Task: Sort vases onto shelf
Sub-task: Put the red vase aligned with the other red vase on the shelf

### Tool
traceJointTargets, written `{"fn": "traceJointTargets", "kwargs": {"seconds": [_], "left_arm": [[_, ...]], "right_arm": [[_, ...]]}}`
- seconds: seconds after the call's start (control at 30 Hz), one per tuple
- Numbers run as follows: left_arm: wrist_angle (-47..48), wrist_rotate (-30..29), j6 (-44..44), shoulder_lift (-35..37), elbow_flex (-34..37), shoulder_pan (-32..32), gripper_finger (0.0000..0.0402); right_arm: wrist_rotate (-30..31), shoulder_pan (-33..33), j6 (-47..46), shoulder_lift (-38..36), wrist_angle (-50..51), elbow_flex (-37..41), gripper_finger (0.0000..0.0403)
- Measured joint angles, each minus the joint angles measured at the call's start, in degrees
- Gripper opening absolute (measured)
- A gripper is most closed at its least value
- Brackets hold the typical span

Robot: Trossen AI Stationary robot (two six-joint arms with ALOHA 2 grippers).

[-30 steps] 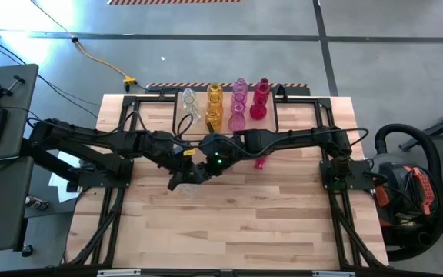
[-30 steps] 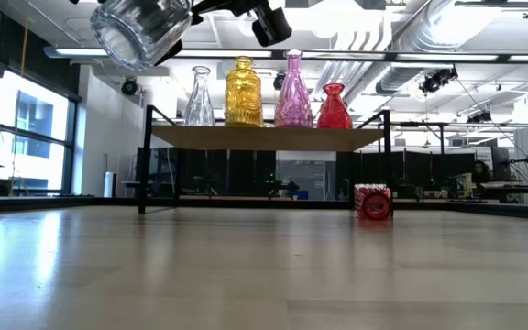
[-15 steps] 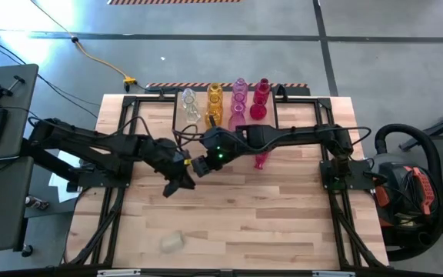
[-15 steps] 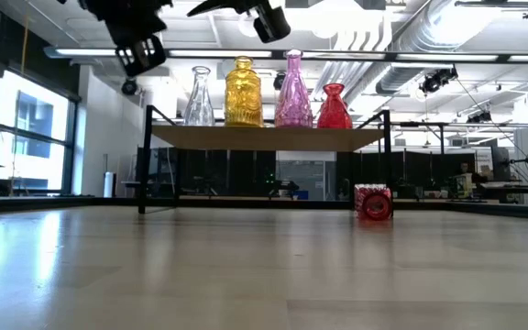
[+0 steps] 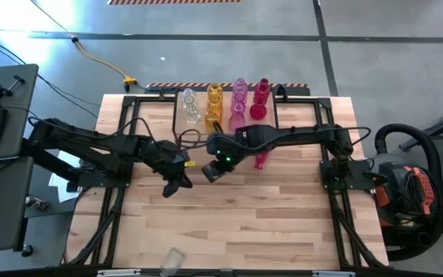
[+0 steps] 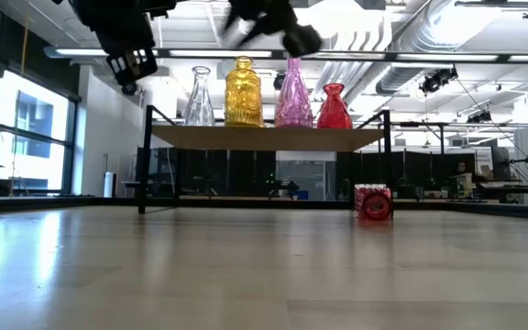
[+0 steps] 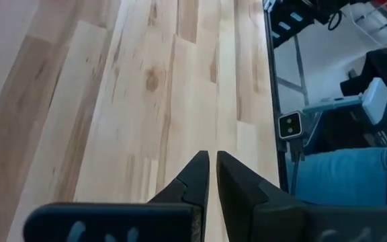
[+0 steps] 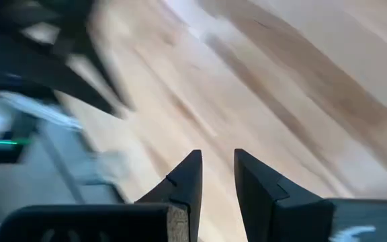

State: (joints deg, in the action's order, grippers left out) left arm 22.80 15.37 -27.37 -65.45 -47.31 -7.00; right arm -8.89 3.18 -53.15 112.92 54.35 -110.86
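Clear vase (image 5: 172, 260) rolled to table edge; 4 rows of vases on shelf (image 6: 264, 137).

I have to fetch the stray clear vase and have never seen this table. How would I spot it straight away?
Start at the wooden table and go to its front edge, the side opposite the shelf. The clear vase lies there on its side, left of centre. It is colourless and alone, while the other loose vase, a red vase, lies beside the shelf.
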Motion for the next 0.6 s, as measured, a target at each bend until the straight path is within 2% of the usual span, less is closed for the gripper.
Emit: {"fn": "traceJointTargets", "kwargs": {"seconds": [0.13, 0.37, 0.47, 0.53, 0.6], "left_arm": [[3.2, -0.3, 0.0, 1.2, -0.1, -0.9, 0.0019], [8.7, -1.7, 0.7, 3.1, -0.1, -2.9, 0.0019], [8.5, -7.9, 4.2, 3.2, 1.2, -3.9, 0.0019], [3.9, -15.7, 6.8, 3.1, 4.4, -3.8, 0.0019], [-1.7, -19.3, 7.5, 2.9, 7.9, -1.4, 0.0019]], "right_arm": [[3.9, 0.6, 0.7, 0.0, 7.1, 0.0, 0.0067], [4.8, 1.5, 3.7, 0.1, 7.8, 0.1, 0.0067], [6.0, 1.5, 4.1, 0.1, 9.0, 0.1, 0.0067], [7.2, 1.5, 3.4, 0.1, 10.4, 0.1, 0.0067], [7.4, 1.5, 2.8, 0.1, 10.6, 0.1, 0.0067]]}}
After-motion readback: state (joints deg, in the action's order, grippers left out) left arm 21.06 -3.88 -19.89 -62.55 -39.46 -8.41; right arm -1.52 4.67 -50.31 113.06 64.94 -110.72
